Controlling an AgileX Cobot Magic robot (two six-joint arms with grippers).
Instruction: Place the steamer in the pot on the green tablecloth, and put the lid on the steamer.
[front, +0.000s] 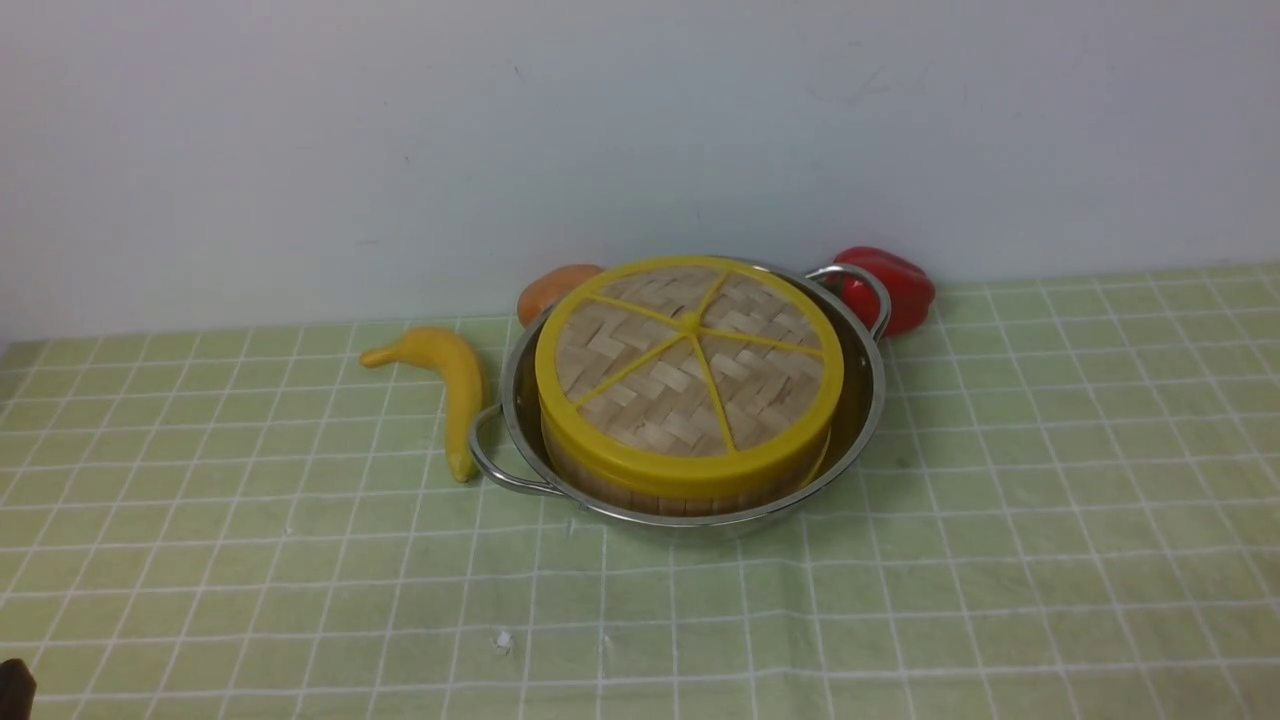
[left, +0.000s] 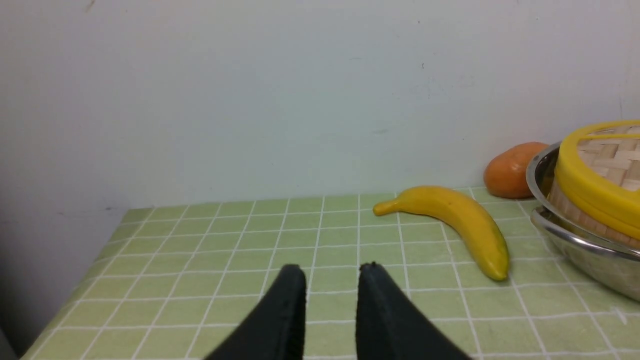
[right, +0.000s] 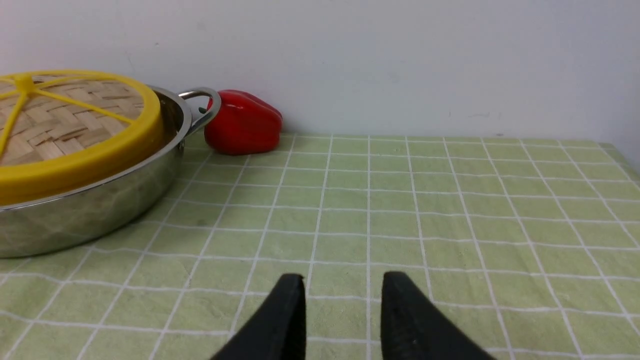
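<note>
The pot stands on the green tablecloth near the back wall. Inside it sits the steamer, of which only the slatted side shows. The woven lid with its yellow rim lies flat on top and hides the steamer's contents. In the left wrist view, my left gripper is open over bare cloth, well short of the banana and the pot. My right gripper is open too, over bare cloth on the other side of the pot. Neither holds anything.
A yellow banana lies left of the pot. An orange fruit sits behind the pot against the wall. A red pepper rests by the pot's far right handle. A white wall closes the back.
</note>
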